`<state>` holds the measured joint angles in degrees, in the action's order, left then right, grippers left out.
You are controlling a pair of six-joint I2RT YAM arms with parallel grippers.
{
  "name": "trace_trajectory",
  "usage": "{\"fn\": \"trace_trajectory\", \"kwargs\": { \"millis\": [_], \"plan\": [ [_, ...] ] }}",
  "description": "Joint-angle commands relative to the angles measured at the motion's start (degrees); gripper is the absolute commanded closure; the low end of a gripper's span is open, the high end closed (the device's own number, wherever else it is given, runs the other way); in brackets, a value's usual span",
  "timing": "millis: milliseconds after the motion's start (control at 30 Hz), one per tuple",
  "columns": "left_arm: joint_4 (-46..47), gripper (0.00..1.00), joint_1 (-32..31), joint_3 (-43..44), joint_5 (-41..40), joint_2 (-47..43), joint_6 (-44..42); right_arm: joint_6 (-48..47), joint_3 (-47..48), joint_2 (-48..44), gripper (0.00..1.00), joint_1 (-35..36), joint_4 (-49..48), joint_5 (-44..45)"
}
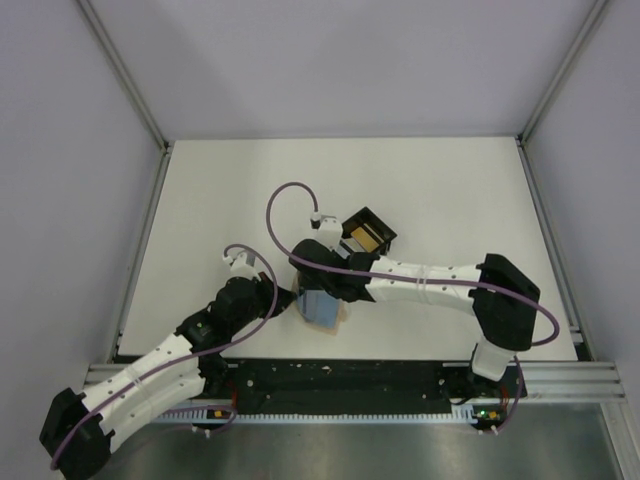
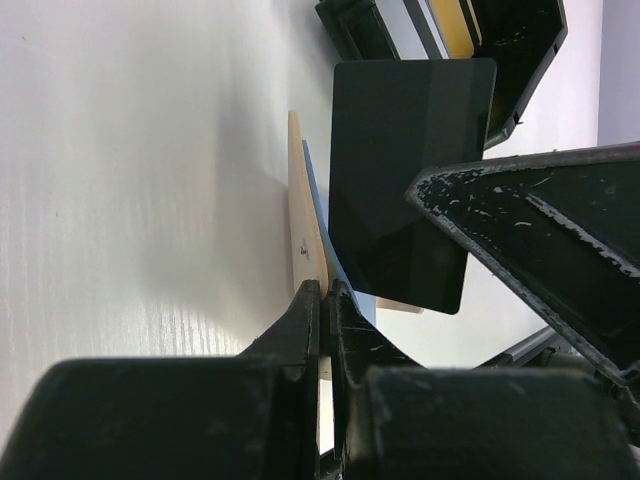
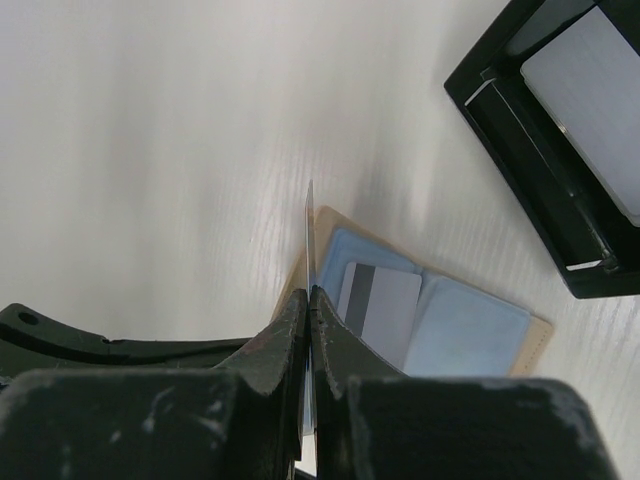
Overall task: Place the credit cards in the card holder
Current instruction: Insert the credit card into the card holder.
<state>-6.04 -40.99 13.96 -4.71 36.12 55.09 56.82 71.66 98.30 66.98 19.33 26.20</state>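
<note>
The card holder [image 3: 470, 332] lies open on the table, tan outside with a light blue lining; in the top view [image 1: 345, 315] it sits between both arms. A grey card with a dark stripe [image 3: 385, 305] sits in one of its pockets. My left gripper [image 2: 322, 288] is shut on the holder's tan flap [image 2: 305, 230], which stands on edge. My right gripper [image 3: 308, 292] is shut on a thin card [image 3: 310, 215], seen edge-on just above the holder. From the left wrist view this card [image 2: 405, 170] looks dark and hangs beside the flap.
A black square tray [image 1: 360, 215] stands just behind the holder, with a yellow-orange card [image 1: 366, 240] in it. In the right wrist view the tray [image 3: 520, 130] holds a pale card [image 3: 590, 100]. Grey walls and metal rails enclose the white table.
</note>
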Motion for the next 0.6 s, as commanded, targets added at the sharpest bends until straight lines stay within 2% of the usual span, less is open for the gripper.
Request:
{"fn": "trace_trajectory", "kwargs": {
  "millis": [0, 433, 567],
  "plan": [
    [5.16, 1.00, -0.32, 0.99, 1.19, -0.96, -0.95, -1.26, 2.60, 1.80, 1.00, 1.13, 1.05, -0.89],
    [5.52, 1.00, -0.40, 0.90, 1.81, -1.40, -1.92, -6.02, 10.95, 6.37, 1.00, 3.86, 14.58, 6.93],
    [5.60, 1.00, -0.49, 0.63, 1.98, -1.67, -2.18, -5.84, 9.82, 5.59, 1.00, 3.86, 16.17, 8.34]
  ]
}}
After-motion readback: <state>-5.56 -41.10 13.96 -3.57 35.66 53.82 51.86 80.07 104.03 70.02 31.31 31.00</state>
